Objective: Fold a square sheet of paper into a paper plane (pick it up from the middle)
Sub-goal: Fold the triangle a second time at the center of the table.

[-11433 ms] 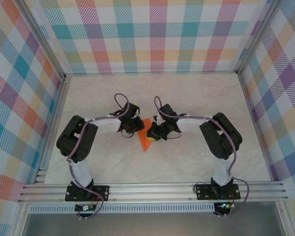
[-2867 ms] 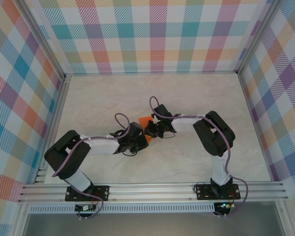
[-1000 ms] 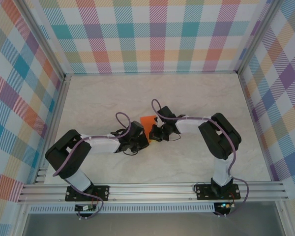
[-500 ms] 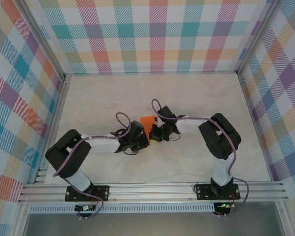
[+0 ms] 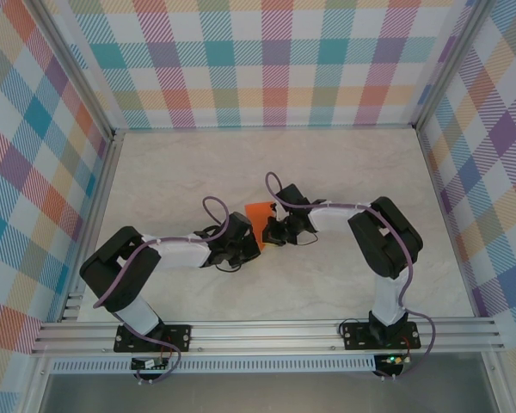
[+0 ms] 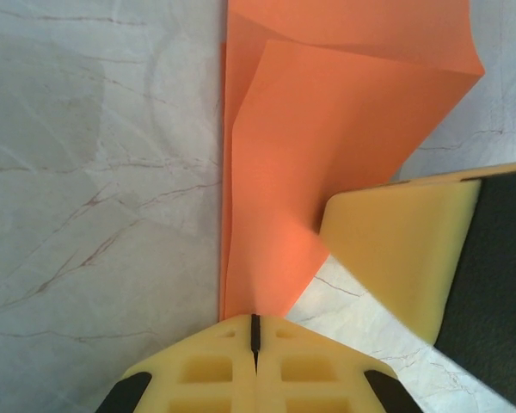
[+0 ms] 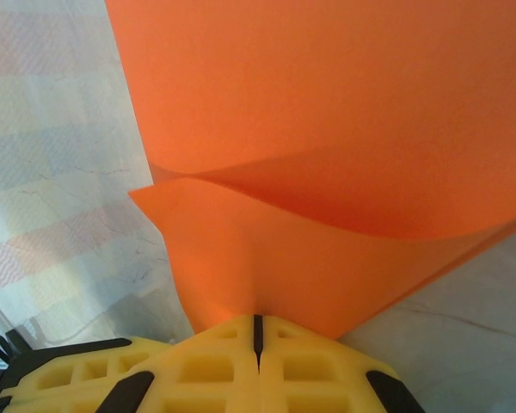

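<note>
The sheet of paper sits near the middle of the bench, between the two wrists, already folded into a narrower, layered shape. The left fingers are pressed together on its narrow tip, where the layers run to a point. From that wrist one creased flap overlaps the layer beneath, and the far corner curls slightly. The right fingers are also closed, pinching a folded corner from the other side, with a loose layer bowing above the pinch. Whether the paper lies fully flat on the bench I cannot tell

This stock looks very thin and light, so it will probably flop wherever it is unsupported and take a crease from any stray squeeze. With both ends pinched, pulling apart risks a tear or a slipped layer, while pushing together would buckle it. The safest hold seems to be right at a crease or folded corner, catching all layers at once, since a single loose flap would likely peel away from the rest
</note>
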{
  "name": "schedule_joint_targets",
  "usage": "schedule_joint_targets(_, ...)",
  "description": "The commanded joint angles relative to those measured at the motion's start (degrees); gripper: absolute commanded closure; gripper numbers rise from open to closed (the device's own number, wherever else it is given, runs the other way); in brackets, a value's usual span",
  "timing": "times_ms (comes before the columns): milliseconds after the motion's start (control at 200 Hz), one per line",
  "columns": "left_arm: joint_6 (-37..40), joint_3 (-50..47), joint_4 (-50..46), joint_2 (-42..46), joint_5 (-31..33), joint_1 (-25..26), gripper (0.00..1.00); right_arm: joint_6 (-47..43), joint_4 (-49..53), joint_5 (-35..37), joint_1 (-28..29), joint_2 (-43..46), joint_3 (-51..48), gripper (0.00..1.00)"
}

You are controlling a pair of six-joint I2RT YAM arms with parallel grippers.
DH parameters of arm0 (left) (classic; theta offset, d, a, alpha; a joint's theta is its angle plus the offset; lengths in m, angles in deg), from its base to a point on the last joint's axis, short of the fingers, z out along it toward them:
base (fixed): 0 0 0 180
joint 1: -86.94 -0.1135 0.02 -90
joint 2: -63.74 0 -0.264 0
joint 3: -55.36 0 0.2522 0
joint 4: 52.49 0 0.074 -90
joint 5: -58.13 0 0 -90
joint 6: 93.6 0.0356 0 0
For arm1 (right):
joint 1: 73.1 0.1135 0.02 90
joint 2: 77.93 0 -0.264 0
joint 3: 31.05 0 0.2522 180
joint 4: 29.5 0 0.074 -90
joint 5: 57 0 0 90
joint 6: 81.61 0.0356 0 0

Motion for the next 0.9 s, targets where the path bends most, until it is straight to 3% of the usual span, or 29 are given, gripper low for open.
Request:
schedule_joint_targets(0, 1.6, -1.3, -12.9, -3.3, 0.6, 0.2, 0.95, -5.5, -0.7, 3.2, -1.5, -1.2, 1.4, 0.96)
schedule_joint_targets(695, 3.5, -0.3, -15.7, -3.8, -0.1, 0.2, 0.95, -9.1, -3.0, 5.0, -10.2, -3.6, 3.1, 0.96)
schedule_joint_targets(895, 5.5, 0.5, -17.2, -0.9, 0.8, 0.2, 0.95, -9.5, -1.7, 6.3, -11.2, 2.1, 2.8, 0.94)
